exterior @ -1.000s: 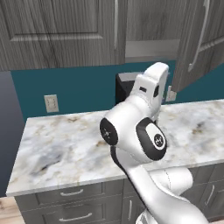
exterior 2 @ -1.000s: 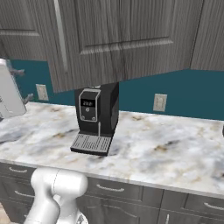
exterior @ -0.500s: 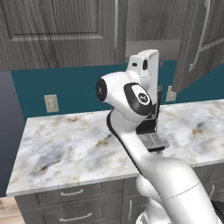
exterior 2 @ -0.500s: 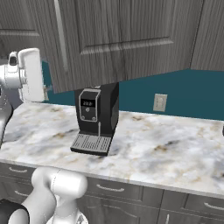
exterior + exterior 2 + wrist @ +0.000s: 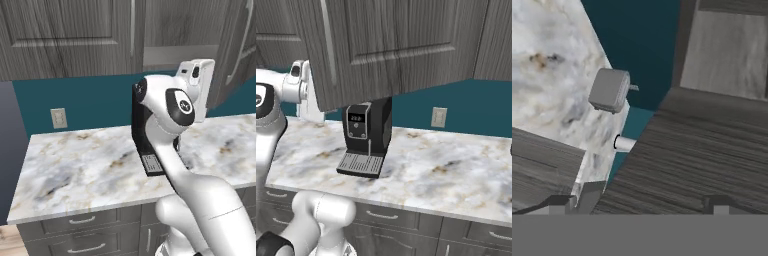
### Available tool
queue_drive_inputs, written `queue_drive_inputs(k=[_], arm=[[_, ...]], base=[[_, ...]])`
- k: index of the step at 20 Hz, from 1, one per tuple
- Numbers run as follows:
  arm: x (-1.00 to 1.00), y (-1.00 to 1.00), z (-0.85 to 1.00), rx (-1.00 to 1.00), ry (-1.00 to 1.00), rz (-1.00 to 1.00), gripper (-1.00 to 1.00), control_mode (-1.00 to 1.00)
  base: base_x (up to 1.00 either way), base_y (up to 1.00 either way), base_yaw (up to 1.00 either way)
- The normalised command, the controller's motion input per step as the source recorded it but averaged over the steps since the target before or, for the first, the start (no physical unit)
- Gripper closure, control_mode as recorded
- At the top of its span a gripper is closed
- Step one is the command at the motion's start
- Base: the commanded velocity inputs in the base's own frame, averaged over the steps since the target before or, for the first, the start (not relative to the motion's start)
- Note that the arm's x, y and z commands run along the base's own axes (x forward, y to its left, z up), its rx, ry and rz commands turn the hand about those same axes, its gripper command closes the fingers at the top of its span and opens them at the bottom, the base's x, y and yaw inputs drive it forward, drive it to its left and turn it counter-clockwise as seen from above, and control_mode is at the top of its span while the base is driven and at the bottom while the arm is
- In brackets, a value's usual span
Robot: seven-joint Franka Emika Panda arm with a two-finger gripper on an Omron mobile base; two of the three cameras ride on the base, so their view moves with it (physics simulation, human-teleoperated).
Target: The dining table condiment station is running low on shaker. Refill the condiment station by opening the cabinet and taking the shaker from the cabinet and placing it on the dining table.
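Hand view has the pincer point(image 5: 639, 202) spread wide and empty, raised beside the open cabinet point(image 5: 712, 125) door.

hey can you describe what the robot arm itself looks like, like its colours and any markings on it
The arm is glossy white, built of rounded tubular links with dark grey to black caps at the joints; one round cap carries a small white logo mark. The hand is a boxy white block. The gripper ends in two small dark finger tips with pale pads.
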Motion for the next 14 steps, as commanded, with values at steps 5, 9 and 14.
queue_drive_inputs(k=[5,9,14], arm=[[-0.95,-0.72,-0.03,0.0,-0.1,-0.13,-1.0,-1.0],[-0.52,-0.97,0.09,0.01,-0.03,-0.08,-1.0,-1.0],[-0.55,-1.0,0.0,0.08,0.0,-0.04,-1.0,-1.0]], base=[[0.0,0.0,0.0],[0.0,0.0,0.0],[0.0,0.0,0.0]])
